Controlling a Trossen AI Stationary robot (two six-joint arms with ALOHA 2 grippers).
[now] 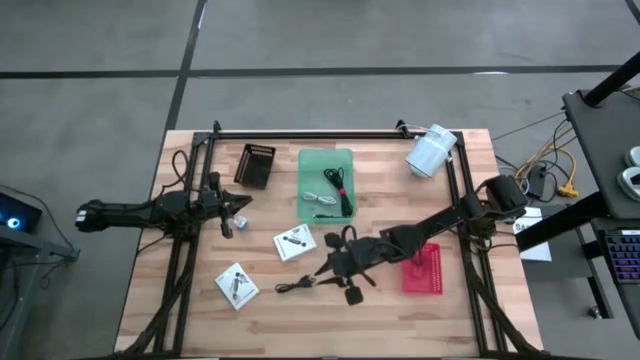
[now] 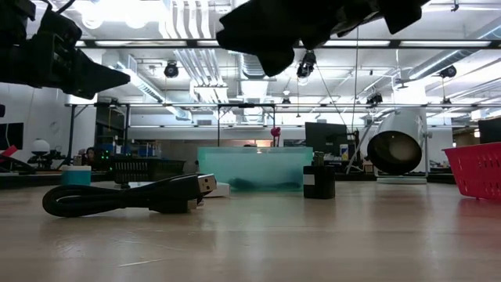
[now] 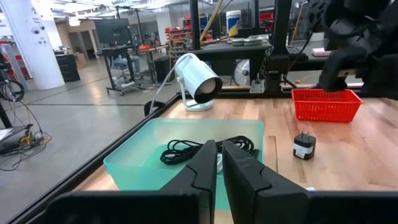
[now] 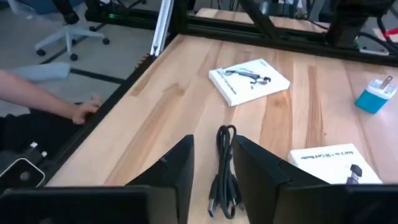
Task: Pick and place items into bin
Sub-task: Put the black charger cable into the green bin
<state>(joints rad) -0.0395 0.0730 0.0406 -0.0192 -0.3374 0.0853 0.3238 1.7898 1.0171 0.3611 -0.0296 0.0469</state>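
Note:
A thin black coiled cable (image 1: 294, 286) lies flat on the table near its near edge, also seen in the low view (image 2: 125, 196). My right gripper (image 4: 214, 171) hovers above it, open, with the cable (image 4: 224, 158) showing between its fingers; the low view shows this gripper (image 2: 270, 35) well above the table. Two white square packets (image 1: 295, 242) (image 1: 236, 285) and a tiny dark cube (image 1: 353, 296) lie nearby. The green bin (image 1: 312, 160) holds black and pale grey cables (image 3: 186, 149). My left gripper (image 1: 238, 212) waits left of the bin, shut, holding nothing.
A red basket (image 1: 422, 268) sits under my right arm and a black basket (image 1: 255, 165) left of the bin. The large white cylinder (image 1: 430, 150) lies at the far right corner. A small blue plug (image 4: 375, 96) lies on the table. A person's hand (image 4: 84, 109) shows beyond the table's edge.

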